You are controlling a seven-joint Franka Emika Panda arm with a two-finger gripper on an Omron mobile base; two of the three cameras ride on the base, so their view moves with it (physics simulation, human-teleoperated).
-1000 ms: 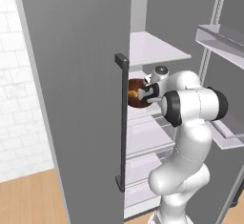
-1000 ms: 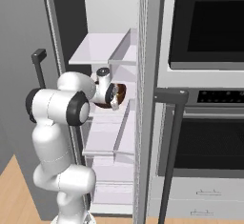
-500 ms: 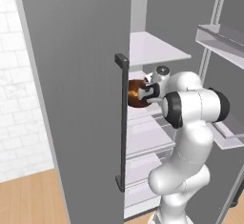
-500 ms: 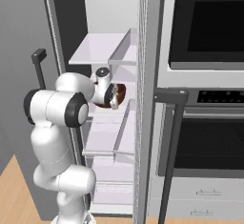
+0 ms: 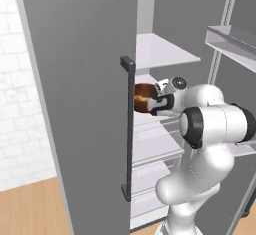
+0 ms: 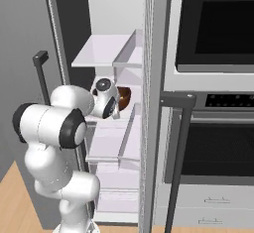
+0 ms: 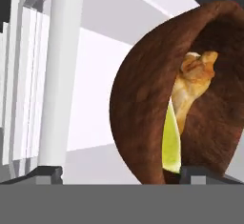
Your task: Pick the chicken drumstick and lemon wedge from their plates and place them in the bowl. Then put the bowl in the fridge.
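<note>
The tall grey fridge (image 5: pixel 85 104) stands open for loading. The two-finger gripper (image 5: pixel 159 104) has let go of the glossy dark brown wooden bowl (image 7: pixel 157 99), which stands on a white shelf (image 6: pixel 111 140). Inside the bowl: golden-brown drumstick (image 7: pixel 193 82) at 12 o'clock, yellow lemon wedge (image 7: pixel 170 144) at 6 o'clock.

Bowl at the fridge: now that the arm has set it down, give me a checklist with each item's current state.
1. Chicken drumstick inside the bowl: ok.
2. Lemon wedge inside the bowl: ok.
3. Fridge door open, shelves reachable: ok.
4. Bowl released on the shelf, gripper backing away: ok.
5. Grip on the bowl's rim released: ok; the gripper is open.
6. Bowl already resting on a shelf: ok.
</note>
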